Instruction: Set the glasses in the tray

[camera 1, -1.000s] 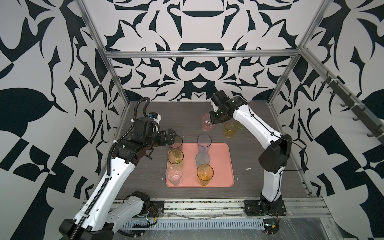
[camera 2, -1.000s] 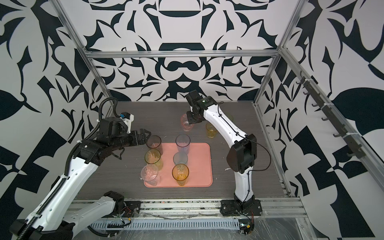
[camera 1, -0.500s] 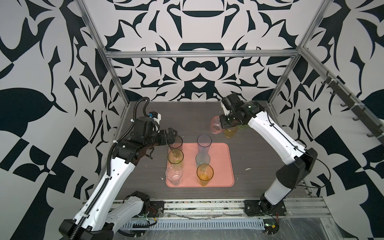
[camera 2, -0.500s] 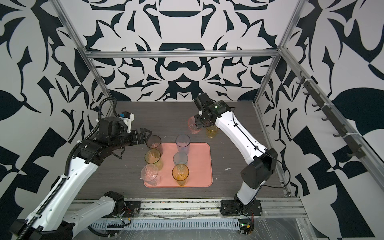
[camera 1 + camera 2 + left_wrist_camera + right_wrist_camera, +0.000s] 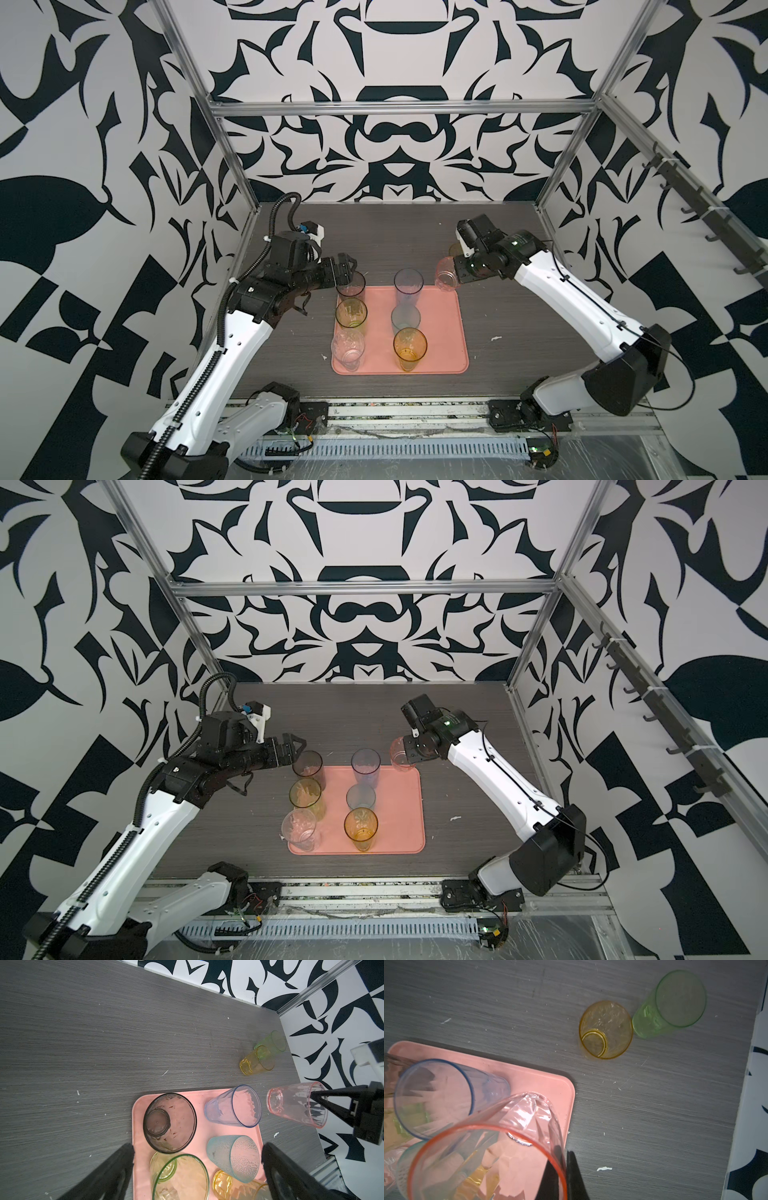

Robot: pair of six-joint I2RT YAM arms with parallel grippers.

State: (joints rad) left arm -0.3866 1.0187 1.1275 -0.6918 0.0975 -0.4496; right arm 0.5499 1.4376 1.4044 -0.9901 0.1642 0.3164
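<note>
The salmon-pink tray (image 5: 444,332) (image 5: 401,808) holds several glasses: smoky grey (image 5: 351,286), green-rimmed (image 5: 351,313), clear (image 5: 348,349), tall blue (image 5: 409,286), short teal (image 5: 405,320) and amber (image 5: 410,348). My right gripper (image 5: 564,1153) (image 5: 457,272) is shut on the rim of a pink glass (image 5: 529,1109) (image 5: 291,1103) (image 5: 400,752). That glass hangs tilted at the tray's far right corner. My left gripper (image 5: 198,1147) (image 5: 347,268) stands open with nothing in it, above the tray's far left corner next to the smoky glass.
A short amber-yellow glass (image 5: 606,1029) (image 5: 256,1060) and a green glass (image 5: 670,1003) (image 5: 272,1042) stand together on the dark table (image 5: 374,232), beyond the tray toward the right wall. The right arm mostly hides them in both top views.
The right arm has carried the pink glass from the back middle of the table rightward and nearer, to the tray's far right corner. The left arm has not moved.
</note>
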